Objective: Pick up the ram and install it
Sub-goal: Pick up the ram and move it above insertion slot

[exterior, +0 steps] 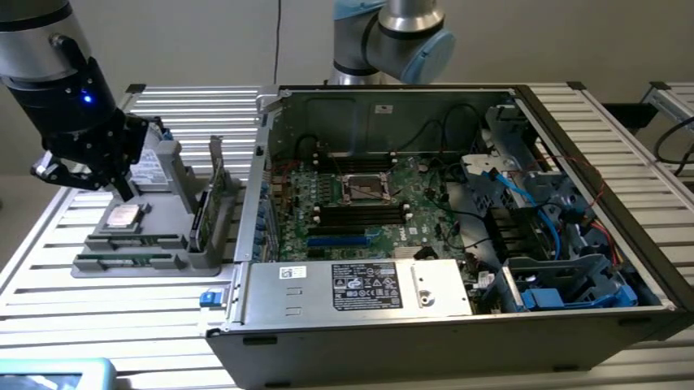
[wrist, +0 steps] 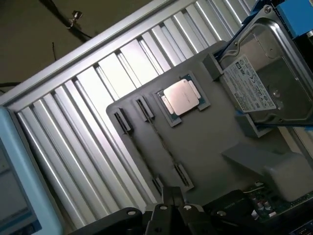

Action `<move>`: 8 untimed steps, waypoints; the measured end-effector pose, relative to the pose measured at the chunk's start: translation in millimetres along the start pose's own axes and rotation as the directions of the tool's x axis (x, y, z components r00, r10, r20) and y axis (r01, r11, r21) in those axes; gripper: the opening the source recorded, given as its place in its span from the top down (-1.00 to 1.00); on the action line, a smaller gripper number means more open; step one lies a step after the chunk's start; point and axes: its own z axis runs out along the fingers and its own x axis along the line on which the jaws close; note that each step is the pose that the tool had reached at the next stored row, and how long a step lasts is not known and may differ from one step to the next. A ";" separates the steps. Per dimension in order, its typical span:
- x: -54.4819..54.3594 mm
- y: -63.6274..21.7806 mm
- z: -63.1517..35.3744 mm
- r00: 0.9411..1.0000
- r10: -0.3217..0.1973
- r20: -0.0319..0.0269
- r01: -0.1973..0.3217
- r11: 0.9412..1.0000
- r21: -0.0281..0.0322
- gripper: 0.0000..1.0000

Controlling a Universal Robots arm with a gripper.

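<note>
you have a ribbed metal bench (exterior: 44,252) carrying a grey parts tray (exterior: 201,266), an open computer case (exterior: 434,345) just beside it, and a pale blue box (exterior: 54,375) at one corner.
</note>
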 end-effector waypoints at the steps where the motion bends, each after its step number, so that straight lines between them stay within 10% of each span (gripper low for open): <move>1: -0.2 0.1 0.1 1.000 -0.014 0.000 0.014 1.000 0.000 0.79; 8: -0.2 0.1 0.3 0.990 -0.141 -0.004 0.141 0.990 0.004 0.79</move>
